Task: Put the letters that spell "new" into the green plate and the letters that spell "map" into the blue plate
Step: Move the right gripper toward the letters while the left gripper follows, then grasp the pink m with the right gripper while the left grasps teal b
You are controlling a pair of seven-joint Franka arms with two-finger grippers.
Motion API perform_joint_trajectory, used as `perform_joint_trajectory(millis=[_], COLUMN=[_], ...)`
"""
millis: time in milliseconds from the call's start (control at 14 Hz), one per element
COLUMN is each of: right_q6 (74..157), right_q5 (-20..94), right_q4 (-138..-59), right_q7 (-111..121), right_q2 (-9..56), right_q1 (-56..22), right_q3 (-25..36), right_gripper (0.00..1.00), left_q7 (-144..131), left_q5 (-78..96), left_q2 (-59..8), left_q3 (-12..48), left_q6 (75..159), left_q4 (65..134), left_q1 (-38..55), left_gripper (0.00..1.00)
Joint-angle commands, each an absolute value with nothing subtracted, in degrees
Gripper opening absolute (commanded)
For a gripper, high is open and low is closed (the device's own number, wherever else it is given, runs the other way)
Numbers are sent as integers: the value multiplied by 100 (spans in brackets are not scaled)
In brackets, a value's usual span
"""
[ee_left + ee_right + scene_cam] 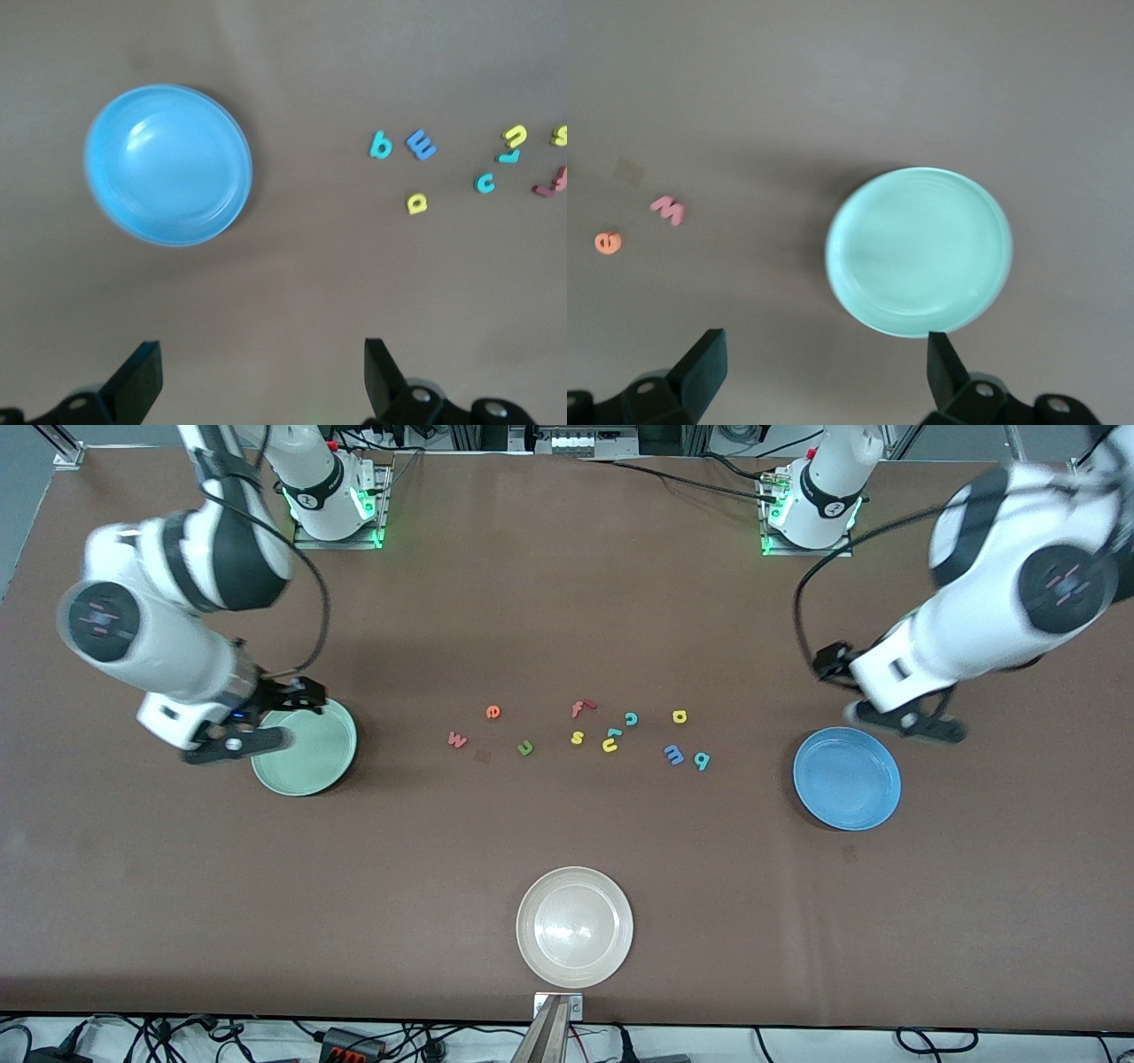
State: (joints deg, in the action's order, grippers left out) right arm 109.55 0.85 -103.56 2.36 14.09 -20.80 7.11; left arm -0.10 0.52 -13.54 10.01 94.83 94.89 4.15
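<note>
you see the green plate (306,757) at middle left of the front frame and the blue plate (847,779) at middle right, both holding nothing. between them, mid-frame, the small foam letters lie flat on the brown table: red w (457,740), orange e (493,711), green n (525,748), then blue m (674,755), teal c (702,761), yellow p (679,716).
</note>
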Motion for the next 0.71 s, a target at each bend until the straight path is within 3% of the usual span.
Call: perform_joint_trajectory(millis=[0,427,498,641], right_q6=[11135,12382,12532,12778], right_q5=[114,114,132,132], right_q4=[-10301,-10301,-10301,-10327], right_q7=[377,517,623,650], right_q2=[1783,2750,2855,3049], right_q1=[-2704,-3577,-3586,-3586], right_q3=[773,773,765,686], right_gripper=[100,100,89,81], left_q7=[105,753,817,809], left_q5=[-26,-446,-553,-554], left_q2=[-2072,-2742,-2803,-2952], left_q3=[1116,1116,1125,1125], left_q6=[9859,11404,11713,12389], left_q4=[9114,9552,9736,10114], left_q1=[606,1212,1230,1265], left_gripper=[100,100,100,100])
